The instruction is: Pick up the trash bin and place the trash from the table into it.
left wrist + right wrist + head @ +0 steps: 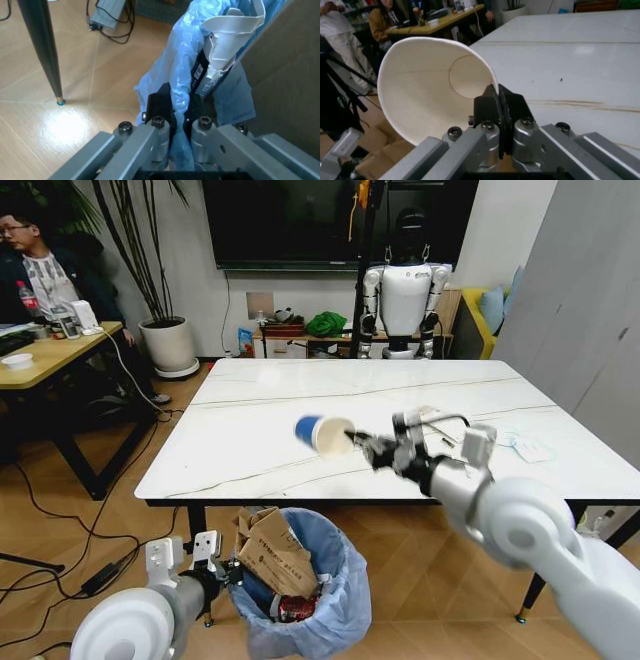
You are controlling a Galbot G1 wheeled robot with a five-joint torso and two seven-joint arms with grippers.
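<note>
Your right gripper (358,444) is pinching the rim of a blue paper cup (322,433), holding it on its side above the near edge of the table (300,395).

Your left gripper (228,572) is clamping the blue-bagged rim of the trash bin (330,600) just below that table edge; torn brown cardboard (270,555) is sitting inside it. White paper packets (528,446) are lying at the table's right side.

One blue paper cup (322,434), one trash bin (330,605), one cardboard box (272,555), two tables (260,425).
</note>
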